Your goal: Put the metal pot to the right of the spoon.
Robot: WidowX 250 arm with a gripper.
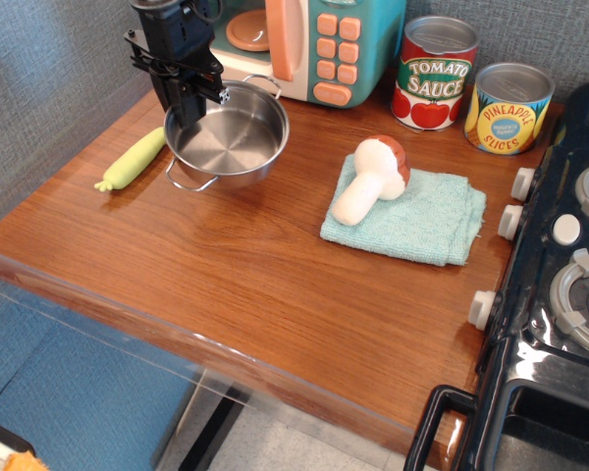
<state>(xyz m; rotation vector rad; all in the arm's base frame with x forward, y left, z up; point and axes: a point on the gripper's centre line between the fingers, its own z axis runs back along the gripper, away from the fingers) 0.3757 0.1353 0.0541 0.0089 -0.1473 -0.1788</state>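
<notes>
With its jaws clamped on the left rim, the gripper has the metal pot. Pot sits just right of the spoon, near the surface.

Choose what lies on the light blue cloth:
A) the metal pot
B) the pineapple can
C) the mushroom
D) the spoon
C: the mushroom lies on the cloth, while the metal pot sits far left beside the spoon.

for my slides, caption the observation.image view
Gripper holds metal pot by its rim, right of the spoon.
</notes>
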